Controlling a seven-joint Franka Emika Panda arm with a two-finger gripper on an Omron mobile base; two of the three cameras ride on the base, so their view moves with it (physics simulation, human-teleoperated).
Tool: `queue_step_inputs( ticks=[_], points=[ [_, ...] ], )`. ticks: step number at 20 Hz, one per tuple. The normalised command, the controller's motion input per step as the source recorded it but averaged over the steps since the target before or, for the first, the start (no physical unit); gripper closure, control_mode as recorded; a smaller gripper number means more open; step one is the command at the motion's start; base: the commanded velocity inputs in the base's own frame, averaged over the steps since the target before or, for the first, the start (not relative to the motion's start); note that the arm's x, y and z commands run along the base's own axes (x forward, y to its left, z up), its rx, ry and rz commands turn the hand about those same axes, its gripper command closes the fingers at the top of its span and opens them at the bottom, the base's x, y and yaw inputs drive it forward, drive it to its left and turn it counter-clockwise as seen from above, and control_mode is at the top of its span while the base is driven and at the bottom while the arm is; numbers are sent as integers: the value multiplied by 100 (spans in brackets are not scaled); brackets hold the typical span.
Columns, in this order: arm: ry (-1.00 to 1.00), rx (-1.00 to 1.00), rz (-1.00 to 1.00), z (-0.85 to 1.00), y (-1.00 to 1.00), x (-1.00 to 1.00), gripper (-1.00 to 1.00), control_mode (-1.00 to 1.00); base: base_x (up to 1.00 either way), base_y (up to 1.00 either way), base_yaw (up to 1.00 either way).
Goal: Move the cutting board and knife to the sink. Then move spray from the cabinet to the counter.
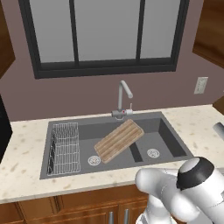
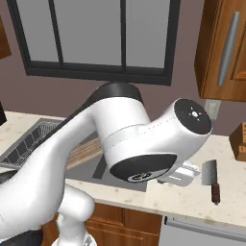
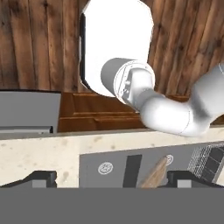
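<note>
With the cutting board [image 1: 119,140] already leaning in the sink [image 1: 175,144], swing your gripper [image 3: 111,181], fingers wide apart and empty, right to the knife [image 2: 211,178] on the counter [image 2: 230,197], descending squarely over its dark handle.

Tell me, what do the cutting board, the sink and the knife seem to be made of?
The cutting board looks like light wood with a matte finish: lengthwise grain stripes run along it. The sink looks like dark grey matte stone or composite, though coated metal is possible; it shows no shine. The knife seems to have a pale grey metal blade and a dark reddish-brown handle, perhaps wood.
</note>
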Motion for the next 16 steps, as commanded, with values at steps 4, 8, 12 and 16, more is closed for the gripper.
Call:
queue_step_inputs(
  ticks=[4, 8, 12, 16],
  points=[
    [16, -13, -7, -67, -22, 39, -100, -100, 0, 0, 0],
    [9, -1, -10, -72, -39, 47, -100, -100, 0, 0, 0],
    [14, 0, -10, -51, -44, 57, -100, -100, 0, 0, 0],
    [18, 0, -4, -15, -55, 58, -100, -100, 0, 0, 0]
  ],
)
